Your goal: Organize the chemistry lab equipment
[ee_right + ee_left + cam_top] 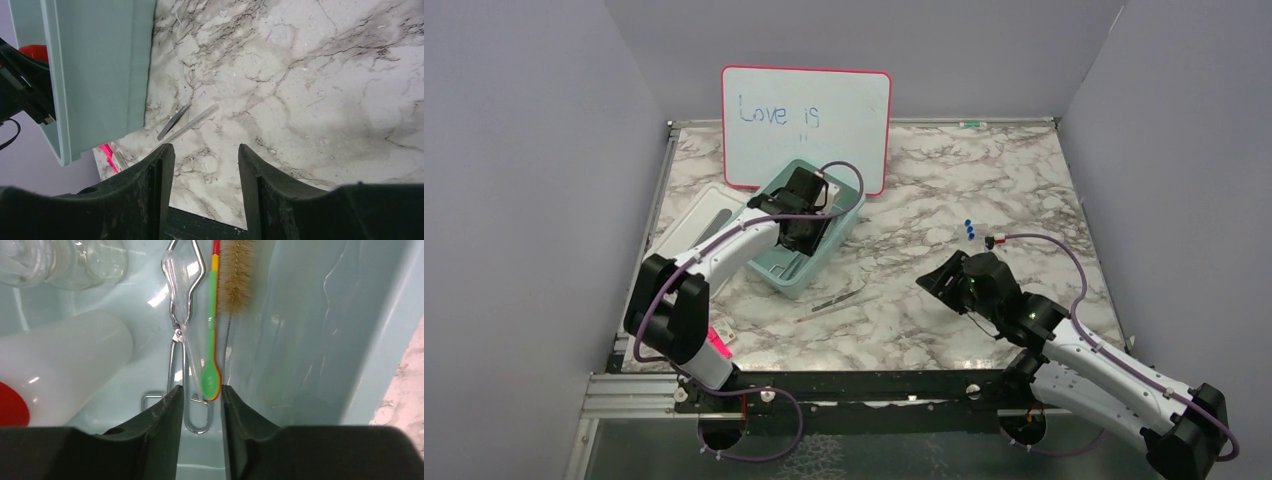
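Note:
My left gripper (pixel 799 228) is down inside the teal bin (pixel 844 228). In the left wrist view it (pixel 199 395) is open over the bin floor. Under it lie the metal tongs (pixel 184 340), a green spoon (pixel 212 350) stacked on red and yellow ones, and the brown bristle brush (pixel 235 277). The spoon's bowl lies between the fingertips, ungripped. The white squeeze bottle (pixel 65 370) with red nozzle (pixel 10 407) lies at left, the glass flask (pixel 75 260) beyond it. The blue-capped tubes (pixel 969 229) lie on the table. My right gripper (pixel 946 278) is open and empty (pixel 205 150).
The pink-framed whiteboard (pixel 806 125) stands behind the bin. A white lid (pixel 696 222) lies left of the bin. Thin metal tweezers (pixel 839 300) lie on the marble in front of the bin, also in the right wrist view (pixel 186 121). A pink marker (pixel 718 343) lies at the near-left edge.

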You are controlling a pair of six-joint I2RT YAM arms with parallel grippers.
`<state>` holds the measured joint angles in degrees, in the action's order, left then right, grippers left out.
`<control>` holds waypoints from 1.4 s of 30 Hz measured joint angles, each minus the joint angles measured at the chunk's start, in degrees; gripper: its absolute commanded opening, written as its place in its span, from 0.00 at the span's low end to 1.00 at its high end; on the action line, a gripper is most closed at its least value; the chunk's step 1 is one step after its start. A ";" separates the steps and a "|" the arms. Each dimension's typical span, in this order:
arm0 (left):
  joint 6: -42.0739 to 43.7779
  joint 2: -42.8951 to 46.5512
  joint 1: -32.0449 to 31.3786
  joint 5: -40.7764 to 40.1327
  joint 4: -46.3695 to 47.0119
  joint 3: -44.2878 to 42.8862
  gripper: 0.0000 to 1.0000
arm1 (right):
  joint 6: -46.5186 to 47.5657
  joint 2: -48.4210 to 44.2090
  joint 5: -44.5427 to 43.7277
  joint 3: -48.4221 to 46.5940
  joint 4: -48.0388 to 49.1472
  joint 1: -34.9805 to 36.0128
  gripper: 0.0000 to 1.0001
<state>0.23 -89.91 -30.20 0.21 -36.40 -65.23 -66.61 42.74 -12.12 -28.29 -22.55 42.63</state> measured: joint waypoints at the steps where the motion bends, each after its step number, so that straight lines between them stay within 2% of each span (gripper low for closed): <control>1: 0.02 0.02 0.17 -0.02 -0.04 -0.20 0.39 | 0.02 0.00 0.00 0.00 0.00 0.00 0.54; 8: -0.31 2.49 0.33 0.57 -0.55 -5.97 0.42 | 2.10 3.37 0.44 -0.02 0.96 0.00 0.54; 16: -2.45 13.70 0.33 6.86 -0.07 -7.26 0.47 | 9.60 18.84 4.98 -4.24 3.28 0.17 0.52; 21: -4.35 20.96 0.13 15.06 4.50 -4.15 0.49 | 11.15 28.98 6.93 -8.44 6.43 2.78 0.52; 26: -6.67 28.79 0.07 20.74 8.90 3.15 0.51 | 10.69 36.92 6.93 -13.25 8.13 5.79 0.49; 35: -8.90 33.81 0.07 21.90 12.09 7.63 0.52 | 6.36 46.84 5.68 -19.96 8.74 9.55 0.44; 42: -11.45 34.10 0.07 22.77 12.57 8.00 0.53 | 3.54 51.98 0.98 -25.22 3.02 10.19 0.43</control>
<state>-11.22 -55.81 -30.13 22.98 -23.83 -57.23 -63.07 94.72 -11.14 -53.52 -19.53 52.82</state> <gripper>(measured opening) 0.526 0.435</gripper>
